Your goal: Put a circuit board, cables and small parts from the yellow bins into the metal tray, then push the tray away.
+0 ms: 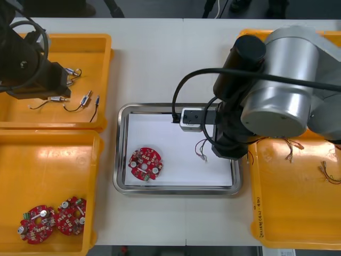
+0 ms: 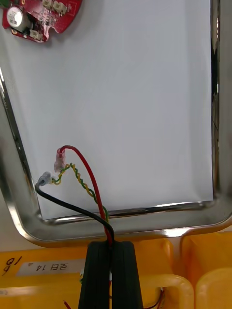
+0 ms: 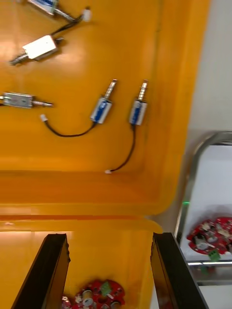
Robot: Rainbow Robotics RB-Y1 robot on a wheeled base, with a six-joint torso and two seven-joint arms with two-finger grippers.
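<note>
The metal tray [image 1: 176,189] sits in the middle of the tabletop [image 1: 160,69], between the yellow bins [image 1: 32,125]. One red circuit board [image 1: 145,164] already lies in it, on the white floor near my left side. So I think the board step is done.

My right claw [image 2: 110,248] is pinching a bunch of cables [image 2: 90,191], red, black and twisted yellow. It hangs over the tray's right rim, and the loose ends dangle over the white floor near a corner. The cables are not let go yet.

My left claw [image 3: 108,239] is spread wide and holds nothing. It hovers over the far one of the two left bins. The small metal parts [image 3: 101,108] lie in the far one, so that step is left, and the push too.

There is lots of free white floor between the board and the cables. The bins are close on both sides, and the right one is just beside the rim. Past the tray's far edge the tabletop is bare, so I judge there is room to push.
</note>
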